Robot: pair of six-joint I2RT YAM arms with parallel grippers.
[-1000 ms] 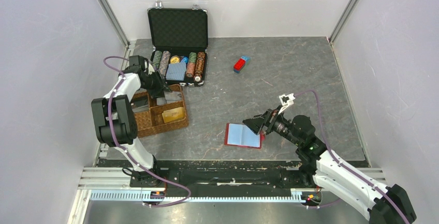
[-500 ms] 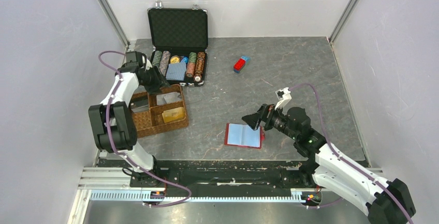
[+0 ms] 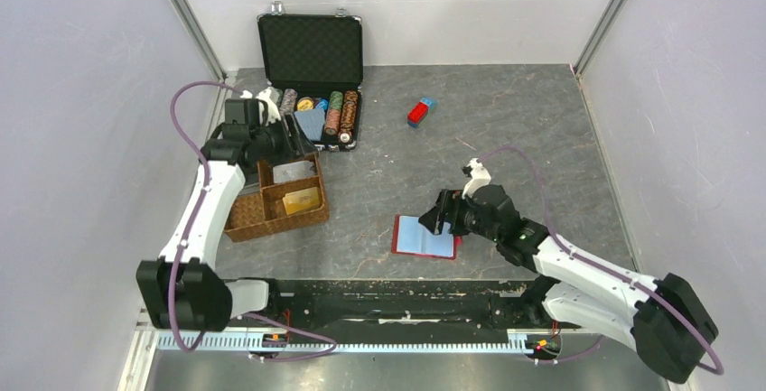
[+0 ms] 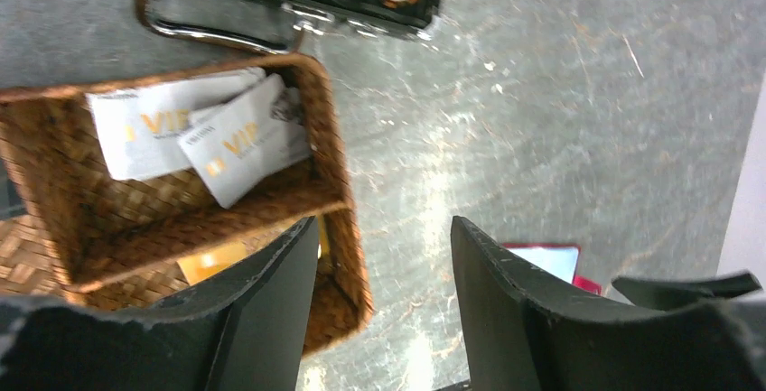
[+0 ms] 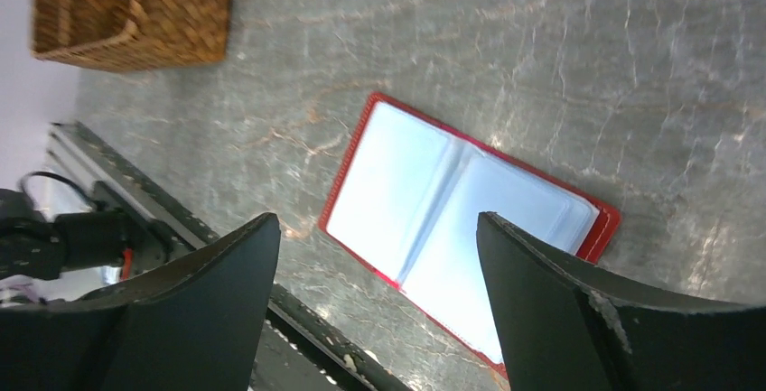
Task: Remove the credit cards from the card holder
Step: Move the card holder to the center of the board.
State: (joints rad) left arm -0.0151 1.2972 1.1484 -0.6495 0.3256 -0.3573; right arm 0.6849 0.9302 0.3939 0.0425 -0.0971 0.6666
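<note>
Since a second ago the left gripper (image 3: 287,141) has lifted out of the brown woven basket (image 3: 237,219) and now hangs over its far rim. The right gripper (image 3: 435,219) has come down over the small dark red folding card holder (image 3: 423,236).

From above, that card holder lies spread open by the worktop's near edge, about midway along it, with its pale blue-grey pockets facing up. Thin flat credit cards (image 3: 294,172), grey and gold, lie in the basket near the left edge. The grey marbled worktop (image 3: 524,129) sits between plain white walls (image 3: 81,93). A black hard case (image 3: 312,48) of poker chips stands open at the far edge, with a little red-and-blue block (image 3: 420,112) to its right.

At the left wrist, the jaws stand partly apart with nothing between them. Two pale cards marked VIP (image 4: 226,138) rest in one compartment below.

At the right wrist, the jaws are wide and empty, poised above the open holder (image 5: 397,183) and clear of it. Whether its pockets still contain cards cannot be told.

The step looks like a return for another card. It calls for pinching a thin edge at a pocket mouth, and the light holder may slide.
</note>
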